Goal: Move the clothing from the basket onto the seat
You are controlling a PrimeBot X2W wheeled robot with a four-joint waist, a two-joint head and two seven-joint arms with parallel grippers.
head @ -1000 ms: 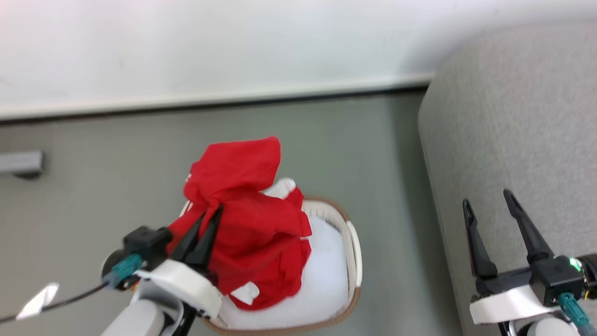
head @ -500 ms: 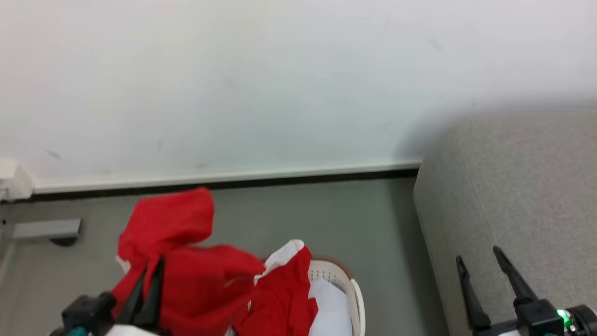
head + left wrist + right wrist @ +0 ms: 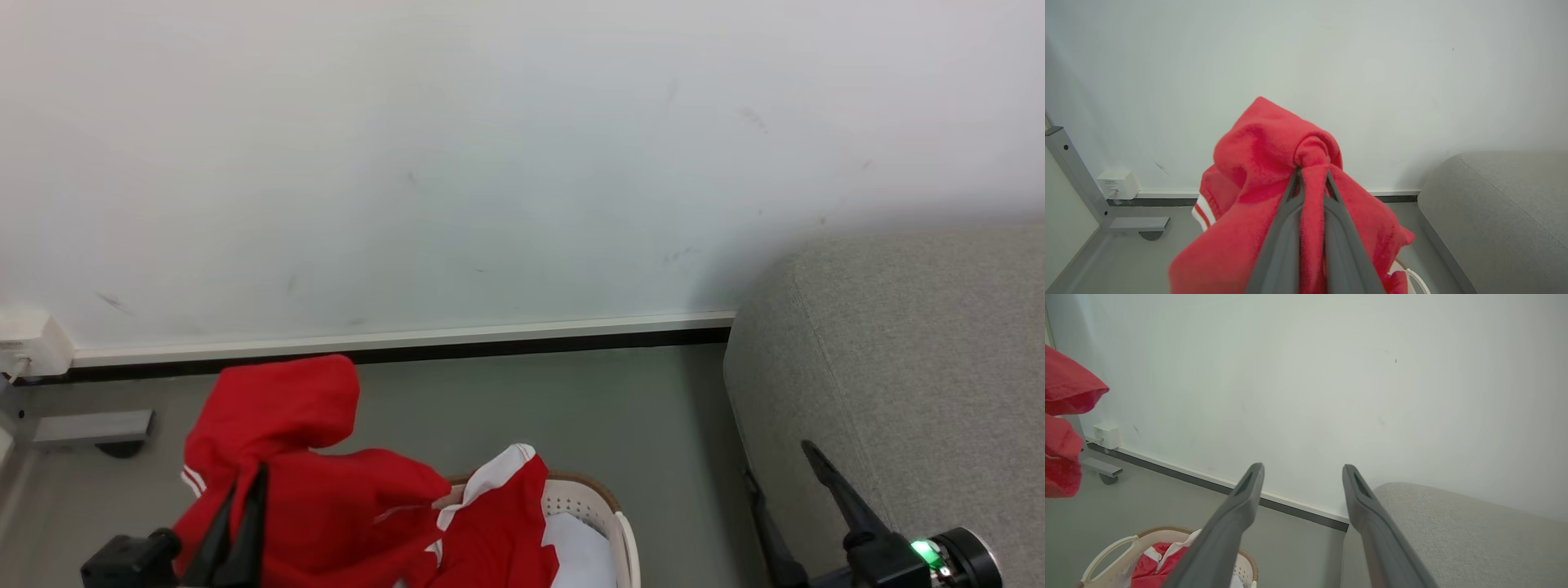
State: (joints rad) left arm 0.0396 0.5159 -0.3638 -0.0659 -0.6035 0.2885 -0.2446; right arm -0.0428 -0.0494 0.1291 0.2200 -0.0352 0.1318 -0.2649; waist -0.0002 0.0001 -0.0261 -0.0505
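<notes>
Head view tilted higher than before; left pincer (image 3: 247, 483) clenched on clothing (image 3: 326, 506) over basket (image 3: 602, 500); right pincer (image 3: 1302, 467) spread.

Bright, even light; perhaps slightly soft.

left claw (image 3: 245, 483): black, long, tapered | right claw (image 3: 776, 460): black, green LED (image 3: 922, 549)

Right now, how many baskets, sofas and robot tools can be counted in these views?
Basket: 1
Sofa: 1
Tools: 2, left tool shut on red clothing, right tool open
Total: 4
</notes>
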